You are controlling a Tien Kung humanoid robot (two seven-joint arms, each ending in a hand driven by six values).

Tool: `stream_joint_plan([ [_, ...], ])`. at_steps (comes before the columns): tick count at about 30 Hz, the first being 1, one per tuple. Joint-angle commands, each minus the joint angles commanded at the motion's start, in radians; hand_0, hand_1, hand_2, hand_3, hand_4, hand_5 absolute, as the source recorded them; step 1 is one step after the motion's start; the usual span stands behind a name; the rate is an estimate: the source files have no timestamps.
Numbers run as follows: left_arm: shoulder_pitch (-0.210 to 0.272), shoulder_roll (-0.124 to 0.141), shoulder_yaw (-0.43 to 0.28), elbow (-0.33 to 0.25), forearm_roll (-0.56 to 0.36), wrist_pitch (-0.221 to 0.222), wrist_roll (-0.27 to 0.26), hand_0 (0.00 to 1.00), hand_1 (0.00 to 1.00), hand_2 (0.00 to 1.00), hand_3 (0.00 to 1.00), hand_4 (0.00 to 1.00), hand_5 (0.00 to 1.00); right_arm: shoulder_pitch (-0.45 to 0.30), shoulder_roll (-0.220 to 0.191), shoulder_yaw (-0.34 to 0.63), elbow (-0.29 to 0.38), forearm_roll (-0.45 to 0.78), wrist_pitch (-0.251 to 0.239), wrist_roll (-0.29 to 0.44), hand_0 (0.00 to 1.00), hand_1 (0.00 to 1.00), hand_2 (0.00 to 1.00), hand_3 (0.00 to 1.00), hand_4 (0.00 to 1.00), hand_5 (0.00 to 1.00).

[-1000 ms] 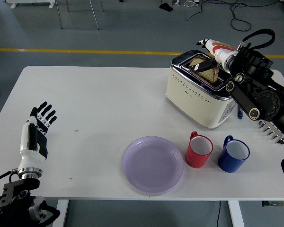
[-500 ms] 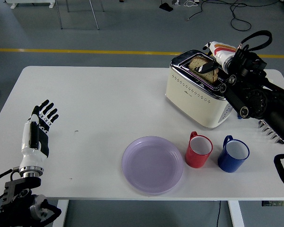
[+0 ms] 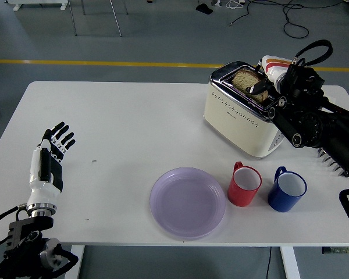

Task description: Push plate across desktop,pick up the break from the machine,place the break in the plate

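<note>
Right robot hand [image 3: 262, 86] over the toaster [image 3: 244, 119], dark fingers at the bread [image 3: 244, 79] in its slot; whether they have closed on it, cannot tell. Advice: pinch squarely, lift straight up. Plate [image 3: 188, 201] sits well below-left on the worktop [image 3: 116, 133]. Left robot hand [image 3: 51, 157] idle, fingers spread.

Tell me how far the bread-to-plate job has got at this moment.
Not done yet: the purple plate lies near the front edge beside the red mug. In hand: the right hand is at the toaster slot, fingers on the bread slice, which sits in the slot, not lifted. Left: pulling it out and placing it on the empty plate. The left hand rests open at the table's left.
</note>
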Motion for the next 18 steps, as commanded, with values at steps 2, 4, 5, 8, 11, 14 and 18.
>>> stream_joint_plan([
  [2, -0.002, 0.000, 0.001, 0.004, -0.002, 0.001, -0.001, 0.760, 0.770, 0.817, 0.759, 0.489, 0.923, 0.001, 0.000, -0.006, 0.001, 0.010, 0.003, 0.000, 0.363, 0.485, 0.491, 0.638, 0.716, 0.176],
  [4, -0.005, -0.001, 0.003, 0.010, -0.003, 0.001, -0.002, 0.758, 0.768, 0.816, 0.751, 0.478, 0.910, 0.001, 0.000, -0.009, 0.004, 0.022, 0.005, 0.003, 0.289, 0.417, 0.449, 0.576, 0.661, 0.150],
  [5, -0.005, -0.002, 0.003, 0.012, -0.004, 0.002, -0.003, 0.758, 0.768, 0.816, 0.751, 0.478, 0.910, 0.002, 0.000, -0.013, 0.003, 0.028, 0.006, 0.003, 0.289, 0.417, 0.449, 0.576, 0.661, 0.150],
  [8, -0.004, -0.006, 0.003, 0.016, -0.004, 0.002, -0.006, 0.758, 0.768, 0.816, 0.751, 0.478, 0.910, 0.004, 0.000, -0.018, 0.000, 0.039, 0.000, 0.004, 0.289, 0.417, 0.449, 0.576, 0.661, 0.150],
  [11, -0.006, -0.006, 0.003, 0.021, -0.010, 0.001, -0.020, 0.755, 0.761, 0.811, 0.744, 0.472, 0.899, 0.005, 0.000, -0.042, 0.001, 0.058, -0.014, -0.002, 0.250, 0.378, 0.441, 0.527, 0.604, 0.147],
  [14, -0.006, -0.006, 0.003, 0.026, -0.016, 0.005, -0.034, 0.755, 0.761, 0.811, 0.744, 0.472, 0.899, 0.003, 0.000, -0.054, 0.005, 0.078, -0.040, -0.003, 0.250, 0.378, 0.441, 0.527, 0.604, 0.147],
  [18, -0.005, -0.008, 0.004, 0.029, -0.024, 0.006, -0.048, 0.750, 0.754, 0.801, 0.730, 0.466, 0.888, 0.003, 0.000, -0.060, 0.013, 0.095, -0.062, -0.010, 0.223, 0.338, 0.403, 0.478, 0.374, 0.130],
])
